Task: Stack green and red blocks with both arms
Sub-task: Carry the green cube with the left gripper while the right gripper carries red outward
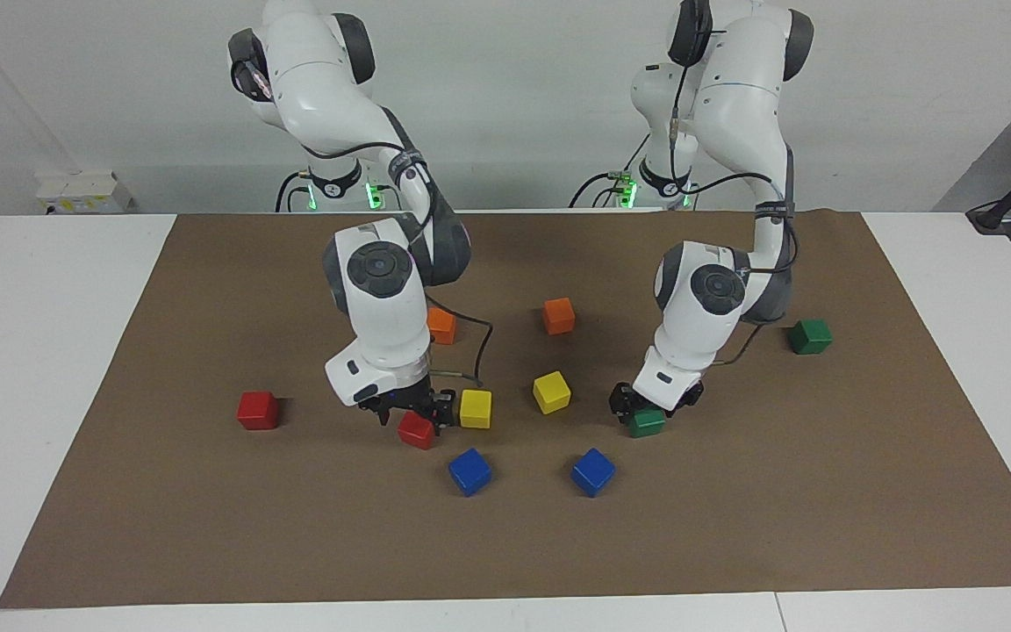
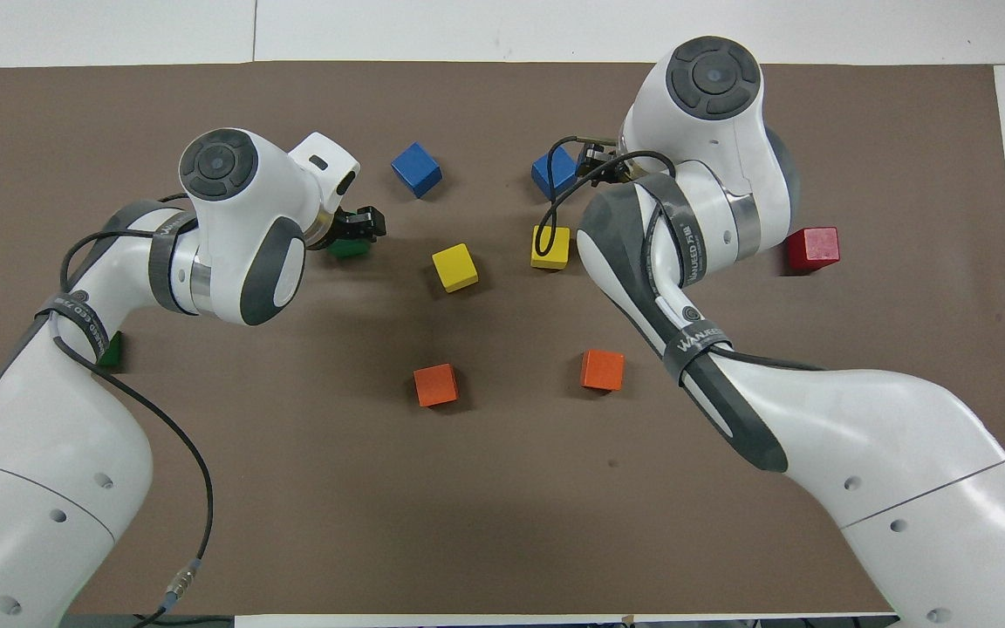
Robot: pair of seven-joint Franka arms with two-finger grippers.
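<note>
I am at the pick-up step on both sides, with nothing stacked yet. My left gripper [image 1: 653, 410] is down on the green block [image 1: 646, 423] that lies toward my left arm's end of the table, just beside a yellow block [image 1: 551, 391]; the fingers straddle its top, but I cannot tell whether they have pinched it or only stand around it. My right gripper [image 1: 409, 412] is over the red block [image 1: 416, 430] that sits next to the other yellow block [image 1: 475, 409]; its fingers are still well above the block, and they are open. The second green block [image 1: 810, 336] rests well apart toward my left arm's end, nearer to me, and the second red block [image 1: 257, 410] lies alone toward my right arm's end, so those look like the bases. My judgement is that the next move calls for lowering my right gripper and a firm squeeze on each cube, then a straight lift before any sideways travel (the yellow neighbour sits very close to the red block, and a slanted pull could nudge it). After that each cube must be carried over its same-coloured partner and set down squarely.
</note>
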